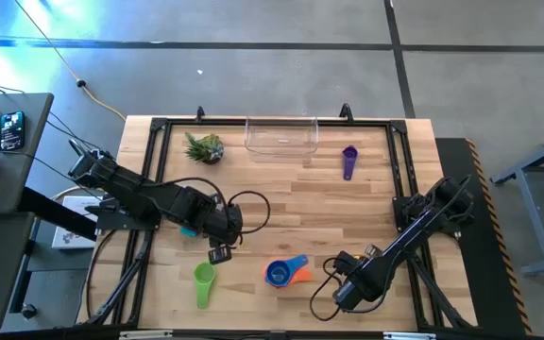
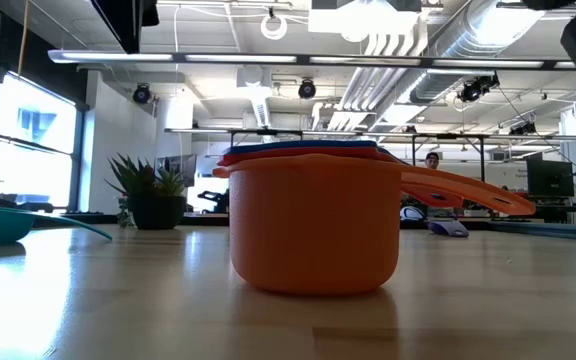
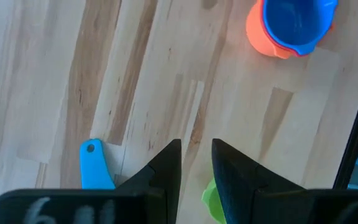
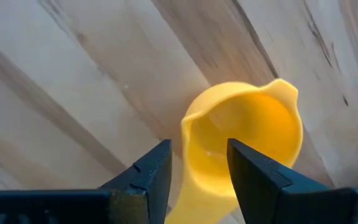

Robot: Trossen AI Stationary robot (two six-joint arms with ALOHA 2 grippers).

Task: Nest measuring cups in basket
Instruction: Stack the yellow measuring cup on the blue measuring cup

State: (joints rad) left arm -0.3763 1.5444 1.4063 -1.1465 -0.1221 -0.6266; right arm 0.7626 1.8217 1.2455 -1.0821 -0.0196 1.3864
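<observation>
1. Orange cup (image 2: pixel 315 225) is sitting closest to the low camera, near the front edge of the table (image 1: pixel 291 208), and it is filling the middle of that view.
2. One blue cup (image 1: pixel 278 274) is sitting inside it. A thin red edge seems to be showing between the two, but it is hard to make out.
3. One green cup (image 1: pixel 203 281) is lying to the left of that stack, well apart from it.
4. One yellow cup (image 4: pixel 244 134) is lying on the wood under the right arm, and the right wrist view is showing it.
5. One light blue cup (image 3: pixel 94 165) is mostly hiding under the left arm. Its flat handle is peeking out, and the low view shows its bowl too.
6. One purple cup (image 1: pixel 349 161) is lying far back, just to the right of the basket (image 1: pixel 281 146).
7. That makes six cups showing clearly. The one clear basket is sitting at the back edge with no cups in it.
8. The left gripper (image 3: pixel 196 144) is hanging above the table between the light blue handle and the green cup. Its tips are standing a little apart and holding nothing.
9. The right gripper (image 4: pixel 199 146) is hanging right over the yellow cup's handle. Its tips are apart and not pinching it.
10. One small spiky plant (image 1: pixel 204 147) is standing to the left of the basket.
</observation>
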